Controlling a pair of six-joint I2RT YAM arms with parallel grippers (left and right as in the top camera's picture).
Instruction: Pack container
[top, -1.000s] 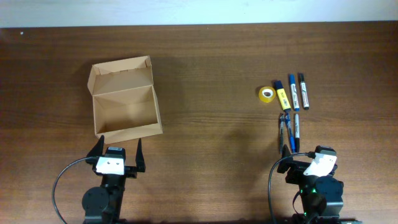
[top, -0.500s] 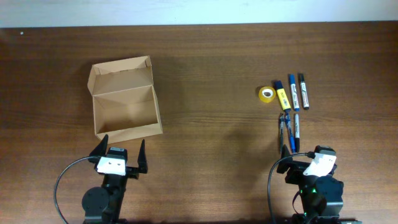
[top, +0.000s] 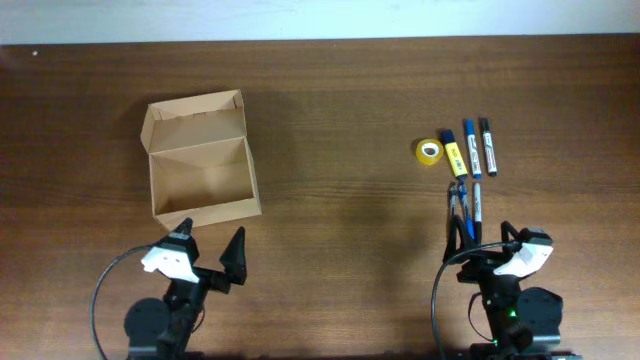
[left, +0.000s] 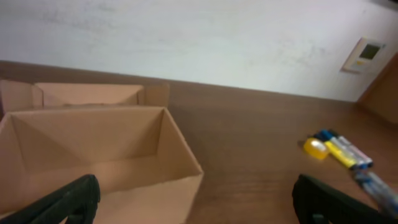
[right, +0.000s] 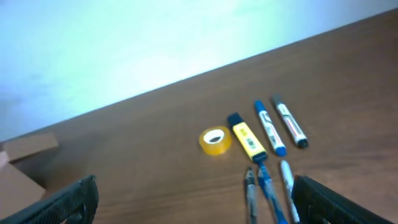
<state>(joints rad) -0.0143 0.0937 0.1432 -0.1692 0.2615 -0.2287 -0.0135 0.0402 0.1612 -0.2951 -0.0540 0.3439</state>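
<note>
Our left claw (top: 212, 232), wide open and empty, has just swung askew right in front of the open, empty box (top: 205, 212), while our right claw (top: 483, 232), likewise spread and empty, edges toward the pens (top: 468, 148) far right of the box, so packing is only starting.

Lying on the dark wooden worktop (top: 340, 120): open cardboard container (top: 200, 182) at left; yellow tape roll (top: 429, 150), highlighter (top: 455, 158), markers (top: 470, 148), pens (top: 462, 212) at right.

I take this for an office-like test room: a dark brown wood-grain table (top: 340, 100) stands against a plain white wall (left: 205, 37) with a small white wall-mounted control panel (left: 367, 53). On the table is stationery, a yellow tape roll (top: 429, 150) beside capped marker pens (top: 470, 148).
</note>
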